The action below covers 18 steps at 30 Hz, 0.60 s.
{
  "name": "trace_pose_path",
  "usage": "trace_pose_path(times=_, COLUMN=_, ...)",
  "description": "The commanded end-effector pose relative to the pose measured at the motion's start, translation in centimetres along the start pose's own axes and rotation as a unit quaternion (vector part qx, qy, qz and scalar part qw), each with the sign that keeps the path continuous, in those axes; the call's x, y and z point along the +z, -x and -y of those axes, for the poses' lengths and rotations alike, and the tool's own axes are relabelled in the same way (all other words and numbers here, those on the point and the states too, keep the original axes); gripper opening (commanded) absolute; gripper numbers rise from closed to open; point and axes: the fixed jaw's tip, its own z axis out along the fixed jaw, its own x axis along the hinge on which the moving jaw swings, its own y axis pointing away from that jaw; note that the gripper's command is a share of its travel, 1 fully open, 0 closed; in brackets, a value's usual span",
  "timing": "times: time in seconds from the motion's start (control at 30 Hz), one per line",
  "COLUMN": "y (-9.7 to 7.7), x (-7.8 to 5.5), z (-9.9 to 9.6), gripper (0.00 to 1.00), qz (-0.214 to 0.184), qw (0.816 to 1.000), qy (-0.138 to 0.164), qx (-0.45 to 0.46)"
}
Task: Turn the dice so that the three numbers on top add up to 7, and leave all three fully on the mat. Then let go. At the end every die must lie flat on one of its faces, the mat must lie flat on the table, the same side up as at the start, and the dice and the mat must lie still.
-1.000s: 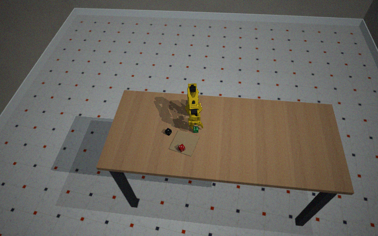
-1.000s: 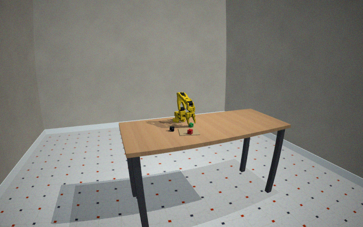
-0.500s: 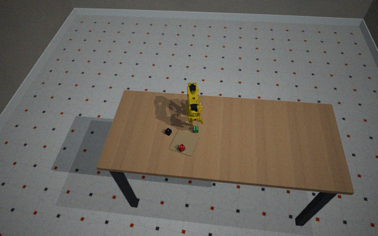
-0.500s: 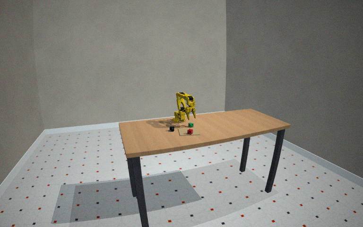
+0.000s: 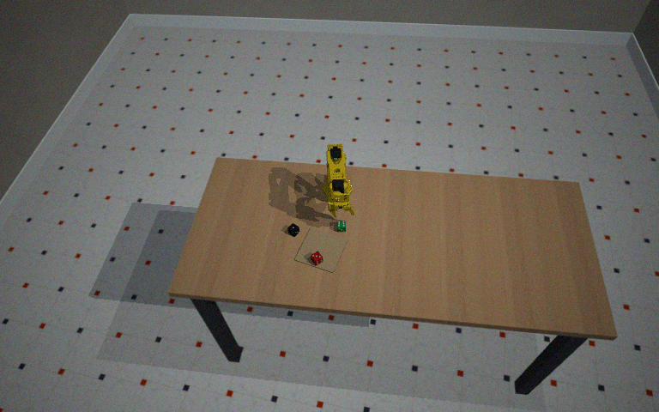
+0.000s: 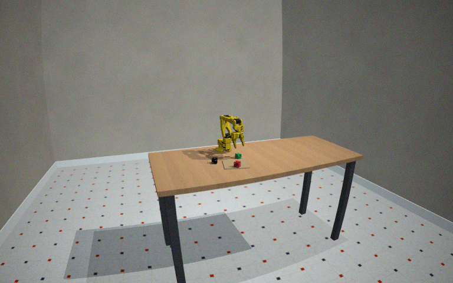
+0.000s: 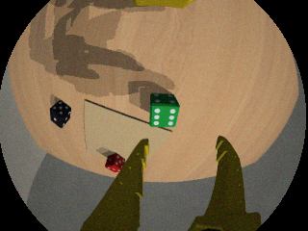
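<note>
If it descends off-line, a fingertip could knock the green die (image 5: pixel 341 226) (image 6: pixel 238 155) (image 7: pixel 164 111) askew (it sits beyond the fingertips, near the mat (image 5: pixel 321 245) (image 6: pixel 228 165) (image 7: pixel 111 129)). The yellow gripper (image 5: pixel 343 214) (image 6: pixel 239 147) (image 7: pixel 183 141) hangs pointing down, partly open, holding nothing.

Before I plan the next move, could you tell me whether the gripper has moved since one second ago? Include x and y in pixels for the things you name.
Yes; the gripper (image 5: pixel 343 214) (image 6: pixel 239 146) (image 7: pixel 183 139) has risen and drawn back from the green die (image 5: pixel 341 226) (image 6: pixel 238 155) (image 7: pixel 164 112), toward the arm's base (image 6: pixel 220 150).
</note>
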Motion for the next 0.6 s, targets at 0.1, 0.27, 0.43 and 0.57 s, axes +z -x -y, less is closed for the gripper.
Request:
trace_pose_path(times=0.1, y=-0.45, x=-0.81, z=-0.18, gripper=0.36, qz=-0.025, qw=1.0, qy=0.001, qx=0.0)
trace_pose_path(times=0.27, y=-0.45, x=-0.81, z=-0.18, gripper=0.36, qz=-0.025, qw=1.0, qy=0.001, qx=0.0)
trace_pose_path(times=0.43, y=-0.45, x=-0.81, z=-0.18, gripper=0.36, qz=-0.025, qw=1.0, qy=0.001, qx=0.0)
trace_pose_path(times=0.57, y=-0.44, x=-0.81, z=-0.17, gripper=0.36, qz=-0.025, qw=1.0, qy=0.001, qx=0.003)
